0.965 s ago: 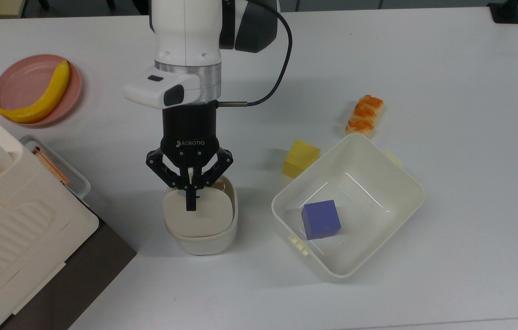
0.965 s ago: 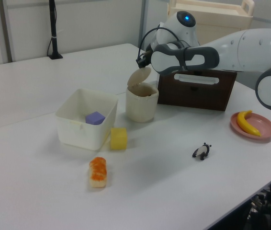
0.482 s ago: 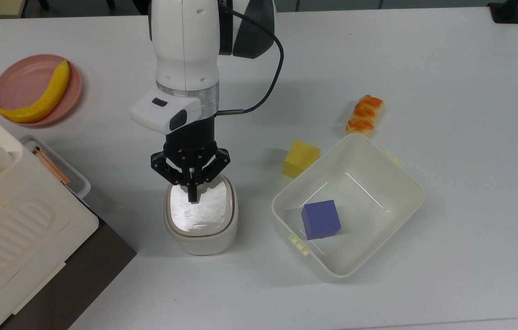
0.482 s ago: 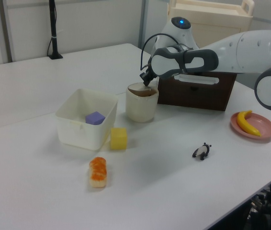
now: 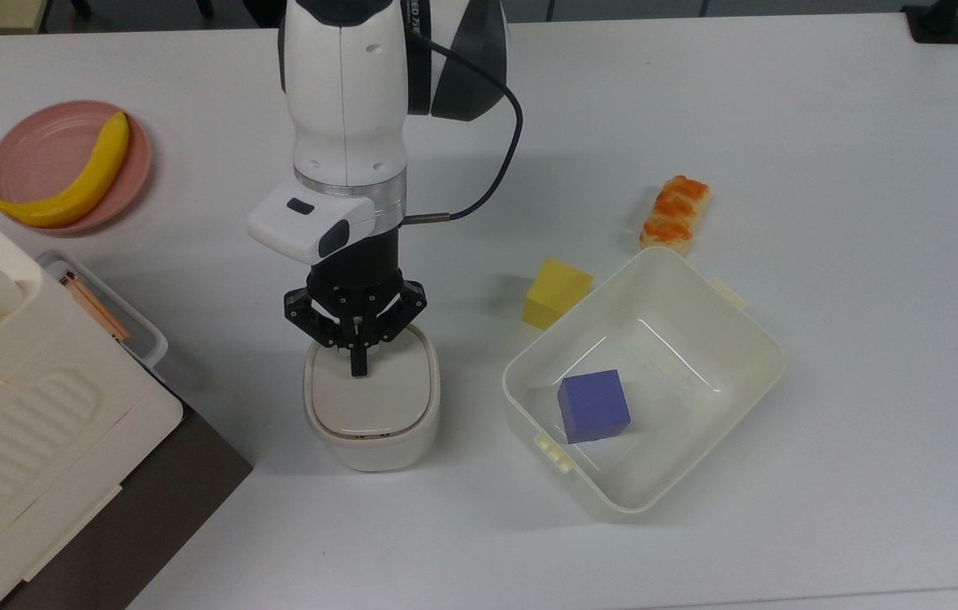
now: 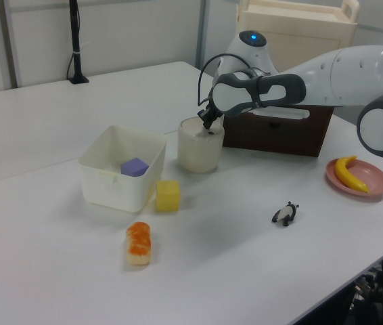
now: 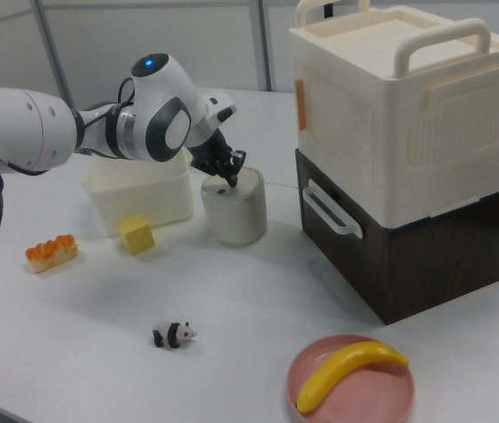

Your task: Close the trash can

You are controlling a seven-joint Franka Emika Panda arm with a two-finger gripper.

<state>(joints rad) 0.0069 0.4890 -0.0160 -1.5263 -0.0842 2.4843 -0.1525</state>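
Observation:
The trash can (image 5: pixel 373 411) is a small cream-white bin standing on the white table, left of centre in the top view. Its flat beige lid lies down on the rim. My gripper (image 5: pixel 357 367) points down at a slant over the lid's far half, fingers shut together, the tips touching the lid. In the left view the gripper (image 6: pixel 209 125) rests on top of the trash can (image 6: pixel 199 150). In the right view the gripper (image 7: pixel 231 179) sits at the top edge of the trash can (image 7: pixel 234 214).
A larger cream tub (image 5: pixel 754 339) holding a purple cube (image 5: pixel 593 405) stands to the top view's right of the bin, with a yellow cube (image 5: pixel 556 292) and an orange-topped piece (image 5: pixel 675 212) beyond. A ribbed cream box (image 5: pixel 13 440), a pink plate (image 5: pixel 30 148) with a banana (image 5: pixel 76 182) and a panda figure (image 6: pixel 285 214) are nearby.
The lid, raised one second ago, has swung down flat onto the bin. My gripper has come down with it, tips staying on the lid.

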